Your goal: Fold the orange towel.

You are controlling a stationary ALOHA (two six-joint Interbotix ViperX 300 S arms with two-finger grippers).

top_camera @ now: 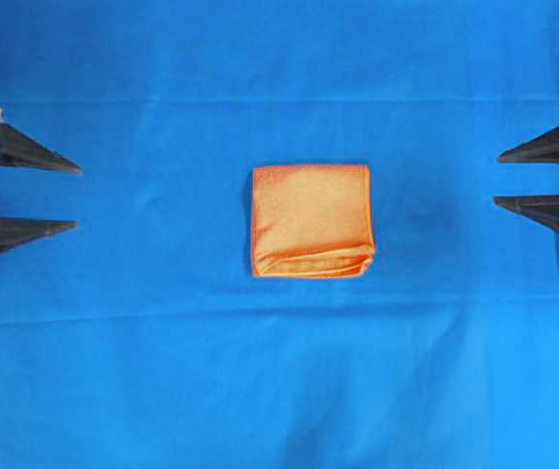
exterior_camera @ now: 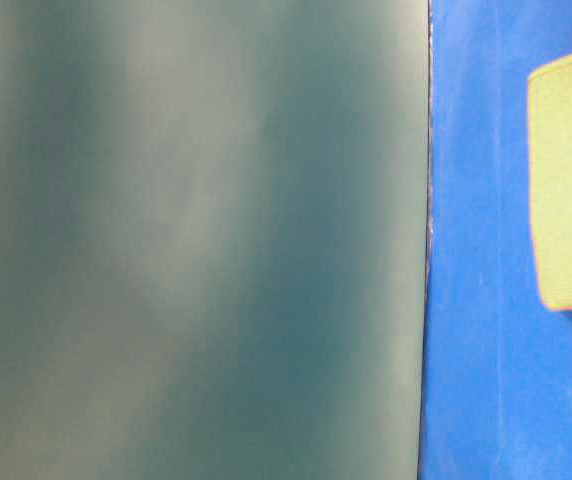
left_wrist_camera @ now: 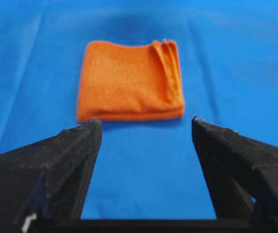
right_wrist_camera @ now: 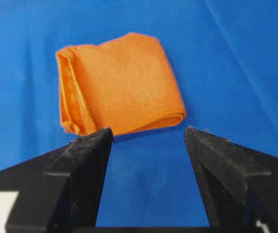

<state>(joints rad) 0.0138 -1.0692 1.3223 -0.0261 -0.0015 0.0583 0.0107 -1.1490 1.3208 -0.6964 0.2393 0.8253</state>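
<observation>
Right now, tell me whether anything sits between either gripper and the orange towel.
Nothing visible does. The orange towel lies folded mid-table on the blue cloth. The left gripper and right gripper stand open at opposite edges, apart from it, with only bare cloth between in both wrist views.

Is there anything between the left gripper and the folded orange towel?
Nothing. In the overhead view, only bare blue cloth lies between the open left gripper and the folded square orange terry towel.

orange towel (top_camera: 311,221), folded square, lying flat
</observation>
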